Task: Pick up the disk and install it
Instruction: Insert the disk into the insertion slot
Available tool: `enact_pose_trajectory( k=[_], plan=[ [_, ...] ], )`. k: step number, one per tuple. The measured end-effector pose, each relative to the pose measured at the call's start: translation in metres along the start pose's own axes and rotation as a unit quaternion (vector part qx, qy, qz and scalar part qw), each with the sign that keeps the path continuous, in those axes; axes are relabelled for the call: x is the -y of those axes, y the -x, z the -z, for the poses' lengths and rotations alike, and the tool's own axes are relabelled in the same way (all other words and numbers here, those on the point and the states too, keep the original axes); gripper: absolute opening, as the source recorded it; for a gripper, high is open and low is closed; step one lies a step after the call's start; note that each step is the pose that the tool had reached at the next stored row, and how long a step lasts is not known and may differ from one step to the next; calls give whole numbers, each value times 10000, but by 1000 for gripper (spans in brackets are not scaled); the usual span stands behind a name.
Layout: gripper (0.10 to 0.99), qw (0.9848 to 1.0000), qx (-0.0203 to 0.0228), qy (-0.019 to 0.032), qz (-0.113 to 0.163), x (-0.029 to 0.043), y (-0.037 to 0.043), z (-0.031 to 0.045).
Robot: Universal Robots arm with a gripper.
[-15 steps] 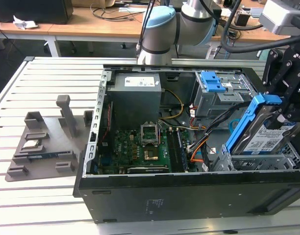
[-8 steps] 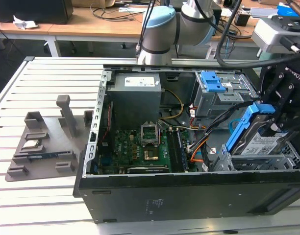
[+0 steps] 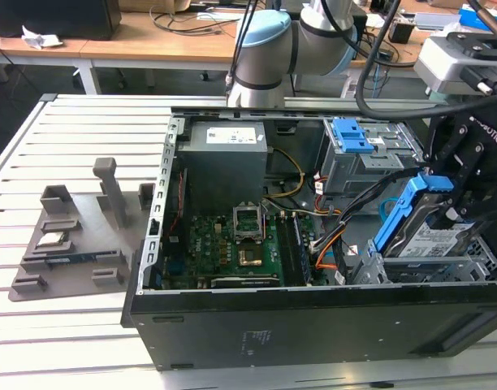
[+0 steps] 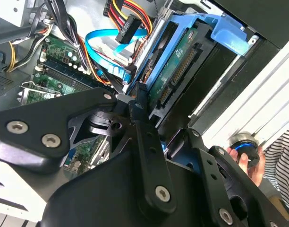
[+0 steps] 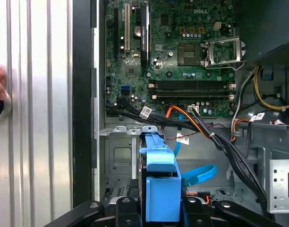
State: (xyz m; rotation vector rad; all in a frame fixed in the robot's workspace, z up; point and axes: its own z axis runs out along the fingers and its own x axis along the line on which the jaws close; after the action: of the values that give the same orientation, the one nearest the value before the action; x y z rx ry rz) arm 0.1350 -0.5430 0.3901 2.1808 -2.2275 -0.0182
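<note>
The disk (image 3: 431, 237) is a silver drive with a white label in a bright blue bracket (image 3: 397, 213). It stands tilted at the exterior view's right, its lower end down in the grey metal bay (image 3: 419, 272) at the corner of the open computer case (image 3: 257, 325). My gripper (image 3: 453, 218) is shut on the disk from above. In the first wrist view the blue bracket (image 5: 159, 187) sits between my black fingers (image 5: 128, 208). In the second wrist view the disk (image 4: 178, 71) shows edge-on, with its green circuit board and its connector.
A blue-latched drive cage (image 3: 356, 140), a grey power supply (image 3: 224, 154) and the motherboard (image 3: 236, 244) fill the case. Orange, black and blue cables (image 5: 201, 125) run close to the bay. A grey fixture (image 3: 70, 244) holding a small chip lies left of the case. A person's hand (image 4: 257, 161) rests by the case.
</note>
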Motion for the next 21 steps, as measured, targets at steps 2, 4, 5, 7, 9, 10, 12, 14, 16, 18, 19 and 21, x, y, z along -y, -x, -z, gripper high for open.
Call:
enact_pose_trajectory(
  k=[2, 4, 5, 7, 9, 10, 12, 14, 16, 18, 19, 21],
  plan=[
    [365, 10000, 0, 0, 0, 0, 0, -2],
    [365, 10000, 0, 0, 0, 0, 0, -3],
    [365, 10000, 0, 0, 0, 0, 0, -4],
    [365, 10000, 2, -1, 1, 1, 1, -7],
    [439, 10000, 0, 0, 0, 1, 0, -8],
    [439, 10000, -1, 0, 0, 1, 0, -8],
    [439, 10000, 0, 0, 0, 0, 0, -10],
    [439, 10000, 0, 0, 0, 1, 0, -11],
    [424, 10000, 0, 0, 0, 1, 0, -13],
    [294, 10000, 0, 0, 0, 1, 0, -15],
    [235, 10000, 0, 0, 0, 0, 0, -15],
    [176, 10000, 0, 0, 0, 1, 0, -17]
  ],
)
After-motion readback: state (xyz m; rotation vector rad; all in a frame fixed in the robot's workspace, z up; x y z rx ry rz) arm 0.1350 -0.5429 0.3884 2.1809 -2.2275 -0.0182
